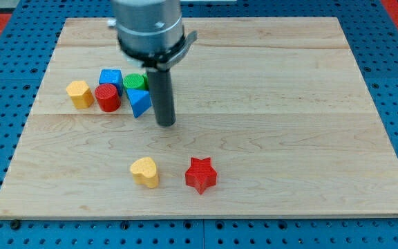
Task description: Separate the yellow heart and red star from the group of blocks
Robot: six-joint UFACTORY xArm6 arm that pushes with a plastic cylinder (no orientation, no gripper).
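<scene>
**Heart and star sit apart; the group could be bumped**

The yellow heart (145, 171) and red star (201, 174) are seen side by side near the front, well apart from the group at the far left. My tip (166, 123) is just right of the blue triangle (139, 102). A leftward slide could scatter the group. The green block (135, 81) is partly hidden, so its shape cannot be told. No hand is fitted, only a rod.

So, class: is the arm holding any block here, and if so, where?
Nothing is held. My tip stands on the board just right of the blue triangle, and no grasping tool shows.
</scene>
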